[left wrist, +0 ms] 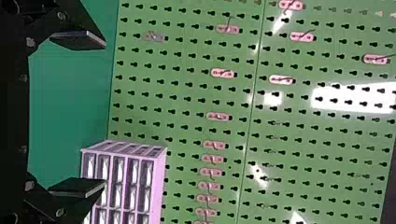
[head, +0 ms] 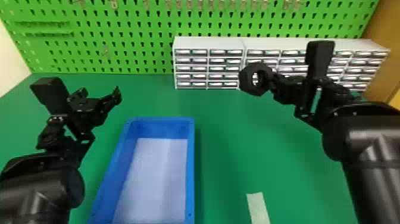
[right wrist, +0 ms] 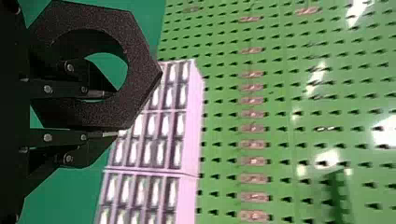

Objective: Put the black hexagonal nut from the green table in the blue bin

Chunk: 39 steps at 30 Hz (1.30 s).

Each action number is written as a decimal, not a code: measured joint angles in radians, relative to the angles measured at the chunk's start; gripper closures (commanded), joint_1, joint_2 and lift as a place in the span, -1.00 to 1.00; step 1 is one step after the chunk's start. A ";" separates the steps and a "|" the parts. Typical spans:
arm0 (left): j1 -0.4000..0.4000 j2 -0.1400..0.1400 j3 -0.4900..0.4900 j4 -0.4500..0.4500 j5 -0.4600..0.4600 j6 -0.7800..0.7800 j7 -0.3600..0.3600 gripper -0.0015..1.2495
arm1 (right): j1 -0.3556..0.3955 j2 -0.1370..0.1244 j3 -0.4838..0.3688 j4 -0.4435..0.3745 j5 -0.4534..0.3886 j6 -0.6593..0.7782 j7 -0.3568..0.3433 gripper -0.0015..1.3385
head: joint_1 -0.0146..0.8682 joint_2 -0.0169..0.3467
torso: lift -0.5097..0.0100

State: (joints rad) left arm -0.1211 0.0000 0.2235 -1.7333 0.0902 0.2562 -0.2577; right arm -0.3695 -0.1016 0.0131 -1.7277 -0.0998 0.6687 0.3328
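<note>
High over the green table (head: 232,155), to the right of the blue bin (head: 190,166), my right gripper (head: 270,82) is shut on the black hexagonal nut (head: 245,81). In the right wrist view, the right gripper (right wrist: 105,115) has one finger through the hole of the nut (right wrist: 144,70) and the other against its outer side. My left gripper (head: 100,93) stands open above the table to the left of the bin; in the left wrist view the left gripper (left wrist: 104,115) has its fingers wide apart with nothing between them. The bin's pale bottom is bare.
White drawer cabinets (head: 208,68) stand along the back of the table, behind the right arm. A green pegboard (head: 119,35) with hooks rises behind them. A pale strip (head: 257,208) lies on the table to the right of the bin, near the bottom edge.
</note>
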 measured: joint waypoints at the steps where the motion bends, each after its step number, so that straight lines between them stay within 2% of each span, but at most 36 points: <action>1: 0.000 0.000 0.000 0.000 0.000 0.000 0.000 -0.63 | 0.004 0.003 0.000 -0.005 0.000 -0.016 0.000 0.64 | 0.59 -0.63 | 0.59; 6: 0.000 0.000 0.001 0.002 0.000 0.000 0.000 -0.63 | 0.025 0.024 -0.009 -0.017 -0.001 -0.101 -0.001 0.64 | 0.59 -0.63 | 0.59; 13: 0.000 0.000 0.001 0.004 -0.002 0.000 0.000 -0.63 | 0.030 0.027 0.002 -0.018 -0.003 -0.120 -0.001 0.64 | 0.59 -0.63 | 0.59; 25: -0.002 0.000 -0.004 0.010 -0.003 0.000 0.000 -0.63 | 0.006 0.006 0.072 0.001 -0.030 -0.078 -0.001 0.69 | 0.59 -0.63 | 0.59; 39: -0.003 0.000 -0.005 0.011 -0.003 0.000 0.000 -0.62 | -0.032 -0.014 0.167 0.050 -0.117 -0.037 -0.001 0.69 | 0.59 -0.63 | 0.59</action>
State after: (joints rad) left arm -0.1241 0.0000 0.2189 -1.7226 0.0874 0.2562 -0.2577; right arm -0.4013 -0.1157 0.1799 -1.6775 -0.2171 0.6322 0.3321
